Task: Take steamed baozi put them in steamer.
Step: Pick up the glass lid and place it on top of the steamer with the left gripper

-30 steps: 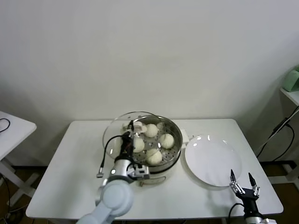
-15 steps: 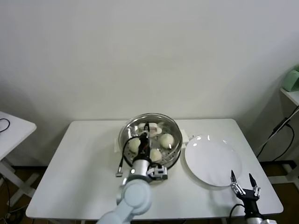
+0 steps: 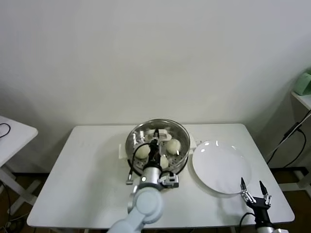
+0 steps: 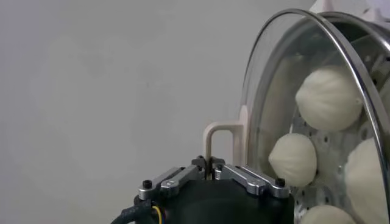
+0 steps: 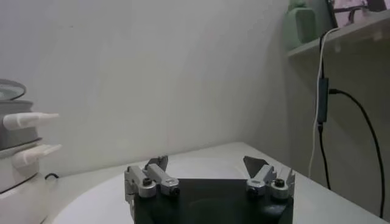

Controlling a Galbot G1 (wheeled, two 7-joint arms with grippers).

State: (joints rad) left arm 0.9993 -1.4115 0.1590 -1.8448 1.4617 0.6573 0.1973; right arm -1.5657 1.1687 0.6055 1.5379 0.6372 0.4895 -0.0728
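The steamer (image 3: 181, 134) stands at the table's middle with baozi (image 3: 173, 145) on its perforated tray. My left gripper (image 3: 156, 134) is above it, shut on the cream loop handle (image 4: 220, 137) of the round glass lid (image 3: 146, 127), which hangs over the pot. In the left wrist view my left gripper (image 4: 210, 163) pinches the handle, and several baozi (image 4: 329, 97) show through the lid (image 4: 274, 91). My right gripper (image 3: 251, 184) is open and empty at the table's front right corner; it also shows in the right wrist view (image 5: 207, 167).
A flat white plate (image 3: 221, 167) lies right of the steamer and holds nothing; it also shows in the right wrist view (image 5: 91, 201). The steamer's cream side handles (image 5: 30, 120) show far off there. A second table (image 3: 12, 136) stands at the left, a shelf (image 3: 303, 94) at the right.
My left gripper has carried the glass lid rightward, from the steamer's left side to over the pot. The right arm has not moved.
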